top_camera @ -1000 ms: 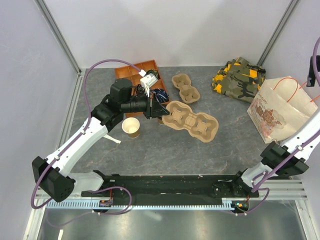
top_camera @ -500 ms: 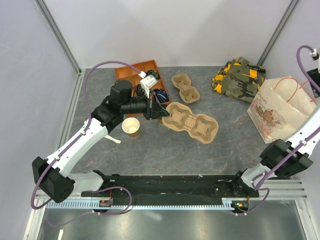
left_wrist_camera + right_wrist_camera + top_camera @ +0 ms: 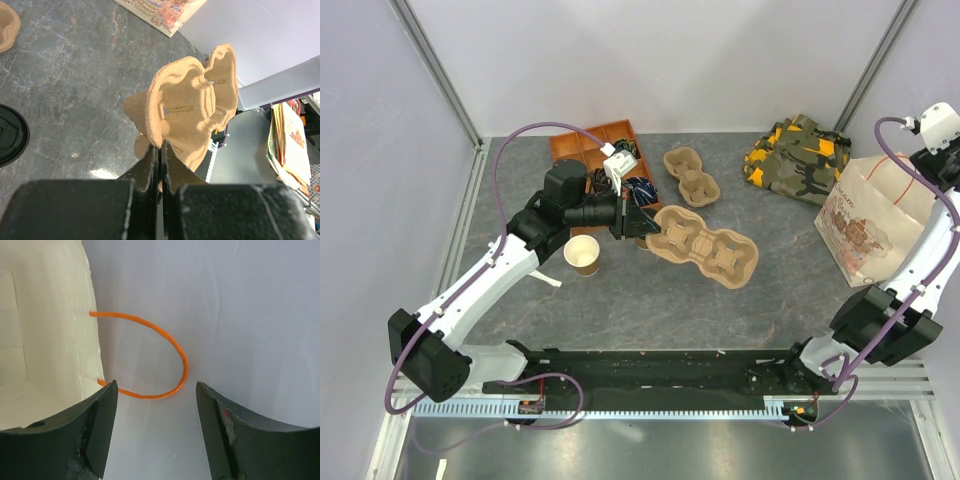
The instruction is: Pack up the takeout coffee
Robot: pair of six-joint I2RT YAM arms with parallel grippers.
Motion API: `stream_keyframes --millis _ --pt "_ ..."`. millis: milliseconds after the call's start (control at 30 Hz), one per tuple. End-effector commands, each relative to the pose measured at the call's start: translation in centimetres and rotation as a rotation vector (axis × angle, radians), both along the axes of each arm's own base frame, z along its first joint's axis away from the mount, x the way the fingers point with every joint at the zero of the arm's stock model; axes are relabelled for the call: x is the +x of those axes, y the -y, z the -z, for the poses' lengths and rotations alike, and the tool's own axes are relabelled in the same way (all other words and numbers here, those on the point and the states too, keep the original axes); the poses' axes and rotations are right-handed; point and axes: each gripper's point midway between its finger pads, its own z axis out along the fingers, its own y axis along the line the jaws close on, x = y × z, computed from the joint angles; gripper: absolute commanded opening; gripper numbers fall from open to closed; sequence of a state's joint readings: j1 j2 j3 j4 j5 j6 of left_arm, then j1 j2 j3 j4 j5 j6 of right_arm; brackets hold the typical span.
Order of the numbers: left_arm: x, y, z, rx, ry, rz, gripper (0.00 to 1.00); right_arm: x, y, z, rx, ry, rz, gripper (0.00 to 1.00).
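My left gripper (image 3: 161,150) is pinching the rim of the pulp carrier (image 3: 187,107), jaws closed tight on it, center of the left wrist view. The takeout coffee (image 3: 9,134) is sitting on the table (image 3: 75,75) at that view's left edge, only its black lid (image 3: 12,125) showing. My right gripper (image 3: 156,405) is hanging open over the paper bag (image 3: 870,220), upper right of the top view, orange handle (image 3: 170,345) showing past the fingers.

A large moulded brown pulp cup carrier (image 3: 703,243) is held above a grey marbled table (image 3: 650,300). Beyond it lies a smaller pulp carrier (image 3: 691,175). Far-left is an orange compartment tray (image 3: 582,146), left a lidless tan paper cup (image 3: 582,254), far-right a camouflage cloth (image 3: 797,155), and right a printed white paper bag (image 3: 870,215).
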State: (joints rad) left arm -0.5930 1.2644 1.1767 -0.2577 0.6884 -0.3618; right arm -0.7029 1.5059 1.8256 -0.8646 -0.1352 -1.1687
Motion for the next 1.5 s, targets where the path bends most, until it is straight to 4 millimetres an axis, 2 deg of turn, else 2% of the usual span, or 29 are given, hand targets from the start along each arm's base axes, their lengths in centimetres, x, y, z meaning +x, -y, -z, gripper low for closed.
stream_keyframes --millis 0,33,200,267,300,333,433,467,500,600,667,800,867,900,1000,1067,1133,1167,1200,1233,1400,1433,1467 --pt "-0.3 0.3 -0.8 -0.036 0.005 0.021 0.02 -0.6 -0.6 -3.3 -0.053 0.083 0.015 0.71" --pt "-0.4 0.3 -0.7 -0.033 0.005 0.022 0.02 -1.1 -1.0 -3.5 -0.036 0.091 0.025 0.7" --pt "-0.4 0.1 -0.5 -0.026 0.006 0.017 0.02 -5.4 -5.1 -0.4 0.17 0.054 0.111 0.66" --pt "-0.5 0.1 -0.3 -0.024 0.002 0.019 0.02 -7.3 -6.9 1.4 0.243 -0.016 0.118 0.65" --pt "-0.6 0.1 -0.3 -0.025 -0.001 0.02 0.02 -7.9 -7.6 1.6 0.277 -0.026 0.124 0.65" --pt "-0.7 0.1 -0.3 -0.027 -0.007 0.025 0.02 -9.1 -8.7 2.8 0.334 -0.088 0.133 0.66" --pt "-0.6 0.3 -0.3 -0.029 -0.016 0.027 0.02 -10.5 -9.8 5.2 0.446 -0.202 0.138 0.72" --pt "-0.6 0.3 -0.4 -0.03 -0.017 0.028 0.02 -10.9 -9.6 5.7 0.463 -0.216 0.142 0.74" --pt "-0.6 0.3 -0.5 -0.032 -0.013 0.03 0.02 -10.9 -9.6 6.6 0.474 -0.243 0.118 0.77" --pt "-0.6 0.4 -0.4 -0.032 -0.015 0.033 0.02 -10.1 -9.8 7.5 0.498 -0.267 0.055 0.82" --pt "-0.6 0.4 -0.4 -0.032 -0.016 0.034 0.02 -9.0 -9.9 7.5 0.512 -0.255 0.012 0.83" --pt "-0.5 0.3 -0.5 -0.031 -0.009 0.025 0.02 -6.5 -8.8 8.2 0.547 -0.268 -0.016 0.82" --pt "-0.5 0.2 -0.3 -0.028 -0.007 0.018 0.02 -5.7 -9.1 8.9 0.552 -0.299 -0.053 0.78" --pt "-0.4 0.0 -0.3 -0.022 -0.008 0.008 0.02 -5.5 -9.3 9.2 0.551 -0.314 -0.066 0.72" --pt "-0.4 -0.4 -0.4 -0.02 -0.009 -0.011 0.02 -5.0 -10.9 9.5 0.543 -0.355 -0.146 0.63" --pt "0.2 -1.1 -0.4 -0.024 -0.022 -0.042 0.02 -5.0 -12.4 9.8 0.512 -0.383 -0.227 0.58" --pt "0.8 -1.8 -0.5 -0.041 -0.066 -0.071 0.02 -4.9 -14.2 10.2 0.479 -0.419 -0.308 0.47" --pt "1.5 -2.6 -0.7 -0.049 -0.079 -0.099 0.02 -5.3 -15.0 10.4 0.469 -0.429 -0.334 0.39" --pt "1.6 -3.0 -0.7 -0.056 -0.091 -0.106 0.02 -5.3 -15.7 10.4 0.457 -0.434 -0.365 0.15" --pt "1.7 -3.2 -0.9 -0.057 -0.084 -0.114 0.02 -5.1 -16.8 10.3 0.448 -0.44 -0.402 0.0" --pt "2.1 -4.6 -1.6 -0.065 -0.064 -0.158 0.02 -6.0 -20.8 9.4 0.412 -0.407 -0.544 0.0" --pt "2.3 -4.9 -1.7 -0.067 -0.064 -0.171 0.02 -6.0 -22.3 9.1 0.371 -0.402 -0.634 0.0" --pt "2.3 -5.1 -1.8 -0.069 -0.063 -0.179 0.02 -6.9 -23.3 8.7 0.338 -0.384 -0.681 0.0"
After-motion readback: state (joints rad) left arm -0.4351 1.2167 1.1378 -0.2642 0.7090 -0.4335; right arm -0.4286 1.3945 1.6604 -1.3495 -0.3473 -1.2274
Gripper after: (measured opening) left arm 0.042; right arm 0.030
